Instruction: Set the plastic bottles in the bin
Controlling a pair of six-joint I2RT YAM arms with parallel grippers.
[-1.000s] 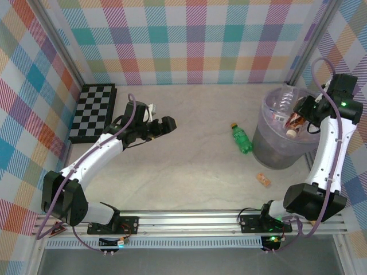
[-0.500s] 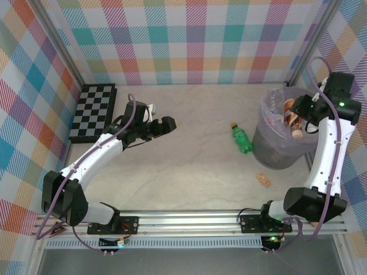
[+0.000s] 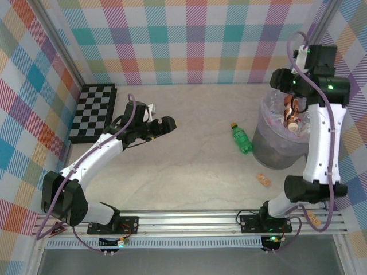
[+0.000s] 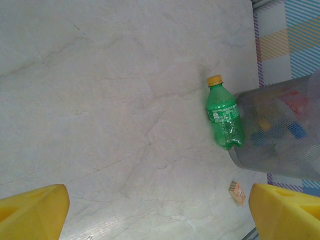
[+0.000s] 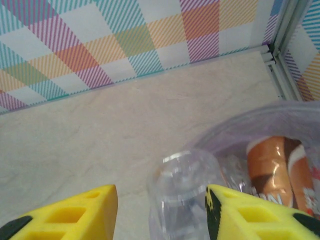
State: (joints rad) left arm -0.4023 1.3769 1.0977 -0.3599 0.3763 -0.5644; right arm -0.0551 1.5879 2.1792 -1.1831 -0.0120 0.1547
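Bin (image 3: 268,150) holds bottles (image 5: 272,167); L end effector (image 4: 160,212) spread wide, R end effector (image 5: 161,196) part-spread, empty.

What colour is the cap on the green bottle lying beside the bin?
Yellow-orange. The cap on the green bottle shows best in the left wrist view.

Left arm (image 3: 94,154), lower left of frame: white casing, black joint housings, purple cable (image 3: 131,109) looped along it. Right arm (image 3: 315,149), right of frame: same white casing and black joints, second cable (image 3: 298,43) arching at the top, green light (image 3: 331,87) lit. Black base blocks (image 3: 123,222) along the bottom edge. Left gripper (image 4: 159,200): plain yellow fingers (image 4: 35,212). Right gripper (image 5: 161,195): yellow ribbed fingers (image 5: 65,212) with black oval insets at the lower corners.
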